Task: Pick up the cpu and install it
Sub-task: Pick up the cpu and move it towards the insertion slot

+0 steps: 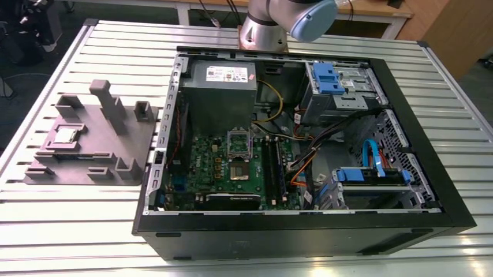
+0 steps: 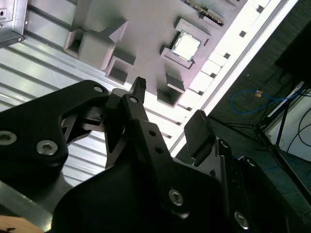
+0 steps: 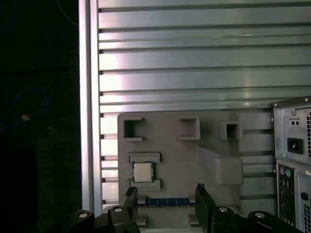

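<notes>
Pick-up step judged underway: end effector (image 3: 166, 201) is held spread and empty, clear of the cpu (image 3: 143, 172) seated in the plate (image 3: 170, 148); centring on it is needed.

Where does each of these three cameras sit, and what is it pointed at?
Exterior view: off the arm, high up, looking down at the open case, plate and table; the arm shows.
First wrist view: on the arm, looking down past the open gripper at the cpu on the plate.
Second wrist view: on the arm, looking slantwise past the gripper at the same plate.
All three share the cpu and plate.
</notes>
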